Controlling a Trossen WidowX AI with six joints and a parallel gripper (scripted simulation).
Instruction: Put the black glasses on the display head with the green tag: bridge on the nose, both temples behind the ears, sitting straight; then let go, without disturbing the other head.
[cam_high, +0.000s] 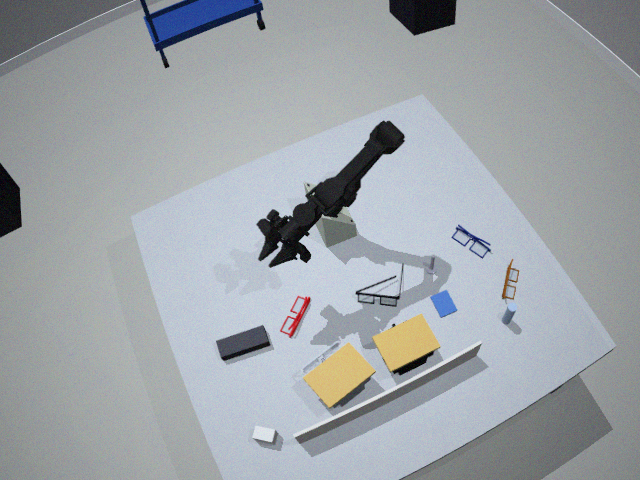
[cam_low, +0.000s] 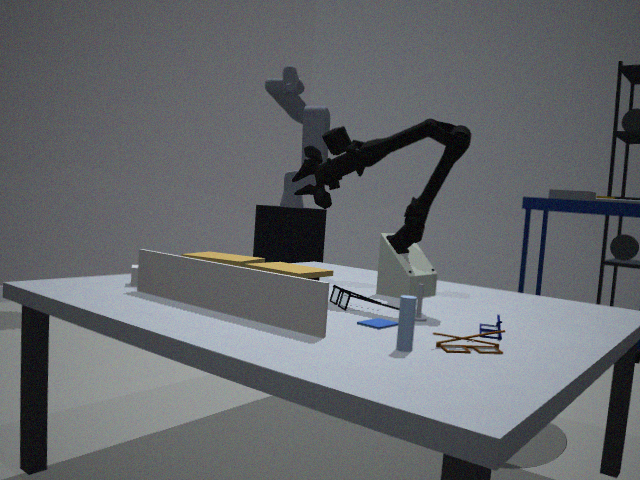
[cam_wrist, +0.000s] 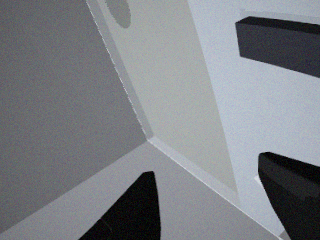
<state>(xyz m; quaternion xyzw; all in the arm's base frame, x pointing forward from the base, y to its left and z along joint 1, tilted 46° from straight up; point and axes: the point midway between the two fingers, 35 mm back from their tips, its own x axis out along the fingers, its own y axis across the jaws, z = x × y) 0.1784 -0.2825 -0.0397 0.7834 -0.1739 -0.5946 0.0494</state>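
Note:
The black glasses (cam_high: 377, 296) (cam_low: 342, 289) stand on the table with temples spread, in front of the arm's base. My gripper (cam_high: 264, 262) (cam_low: 294, 187) (cam_wrist: 207, 172) is open and empty, raised high above the table, away from the glasses. Two yellow boards, one left (cam_high: 339, 374) (cam_low: 222, 256) and one right (cam_high: 406, 342) (cam_low: 289, 268), hide what is beneath them. A dark shape (cam_high: 413, 363) shows under the right board. I cannot make out either head's face, nose or ears, or a green tag.
A long upright panel (cam_high: 387, 391) (cam_low: 232, 293) stands beside the boards. Red glasses (cam_high: 295, 316), a dark box (cam_high: 242, 343) (cam_wrist: 280, 45), clear glasses, a blue pad (cam_high: 443, 303) (cam_low: 377, 322), a thin post, a blue cylinder (cam_high: 509, 313) (cam_low: 406, 323), blue and orange glasses and a white block lie around.

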